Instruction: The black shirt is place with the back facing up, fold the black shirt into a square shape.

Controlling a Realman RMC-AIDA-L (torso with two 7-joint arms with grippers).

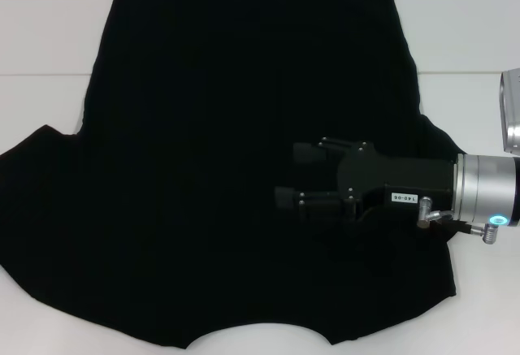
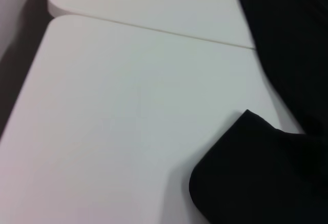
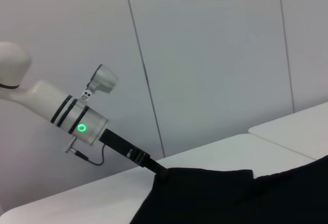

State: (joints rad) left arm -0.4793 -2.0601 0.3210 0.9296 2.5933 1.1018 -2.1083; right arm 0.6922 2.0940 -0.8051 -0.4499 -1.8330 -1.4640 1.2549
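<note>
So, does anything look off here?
Slightly: the black shirt lies lopsided, its sleeve spread wide on the robot's left, its other side shorter beneath the right gripper, perhaps folded in. The left gripper sits at its edge.

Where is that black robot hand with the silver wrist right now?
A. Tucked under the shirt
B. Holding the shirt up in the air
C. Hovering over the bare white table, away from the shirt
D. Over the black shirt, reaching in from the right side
D: in the head view the right gripper reaches in from the right over the black shirt, which lies spread on the white table.
</note>
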